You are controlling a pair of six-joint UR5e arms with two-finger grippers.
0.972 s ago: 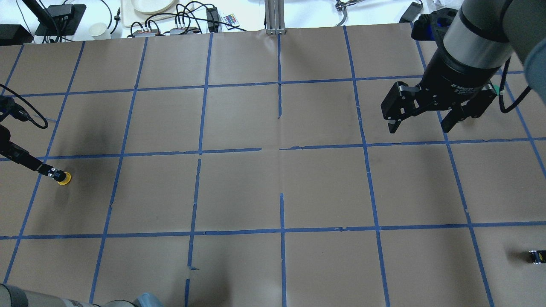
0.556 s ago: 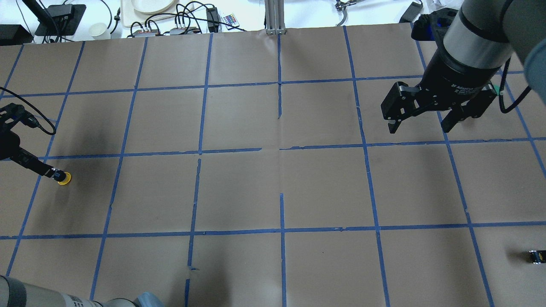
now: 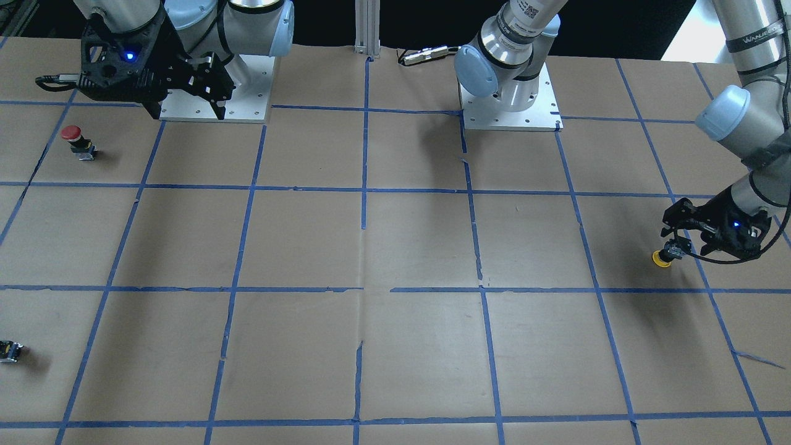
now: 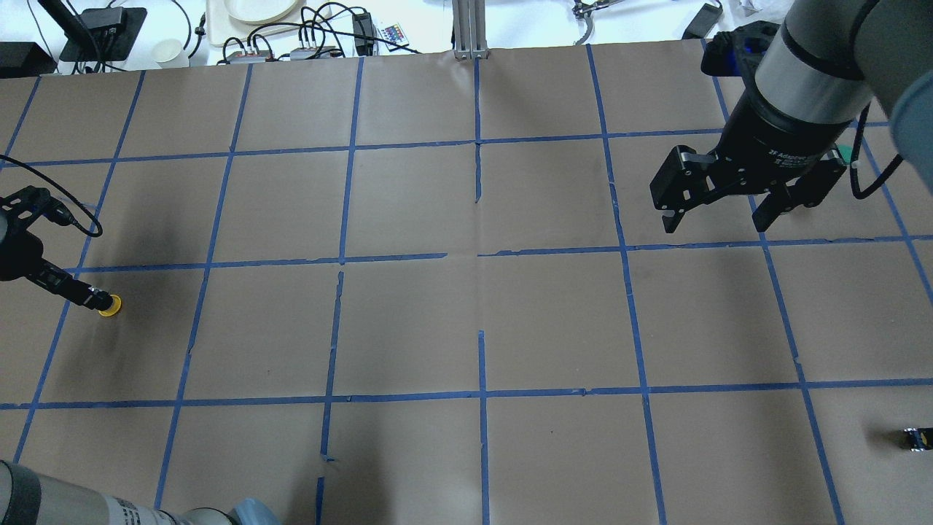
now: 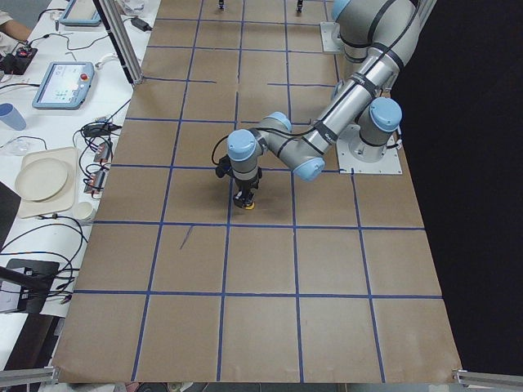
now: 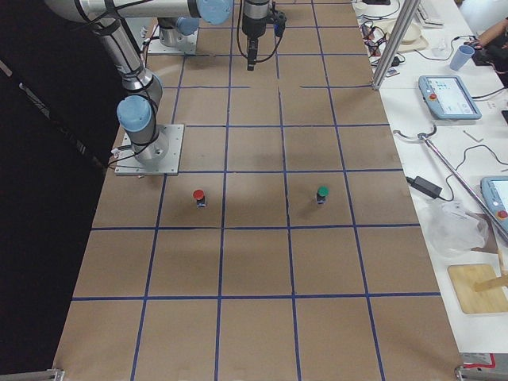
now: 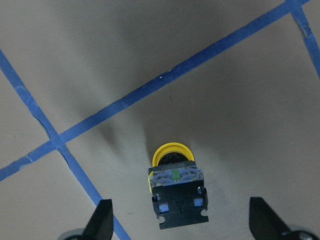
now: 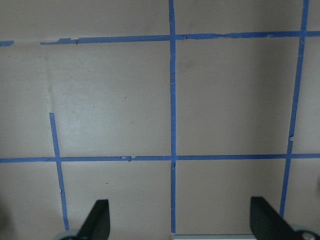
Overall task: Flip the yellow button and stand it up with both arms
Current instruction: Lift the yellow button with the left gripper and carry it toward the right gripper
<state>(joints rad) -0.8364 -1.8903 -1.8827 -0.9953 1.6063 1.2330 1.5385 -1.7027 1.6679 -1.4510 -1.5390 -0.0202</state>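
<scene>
Left gripper [image 7: 182, 222] hangs low, pointing steeply down, its jaws spread wide and holding nothing. Just below it, centred between the two fingers [image 7: 102, 220] and touching neither, is the yellow button [image 7: 175, 187]. The button's long axis appears to run up toward the gripper, with the yellow cap on the brown paper [image 7: 240, 100] and the black body nearest the fingers. This arm is by far the nearer. Right gripper [image 4: 718, 213], also wide open and empty, hovers well apart from the button, far across from the left gripper.

left arm [image 4: 65, 499] cut by overhead's edges | black-yellow part [image 4: 917, 438] too small to read
</scene>
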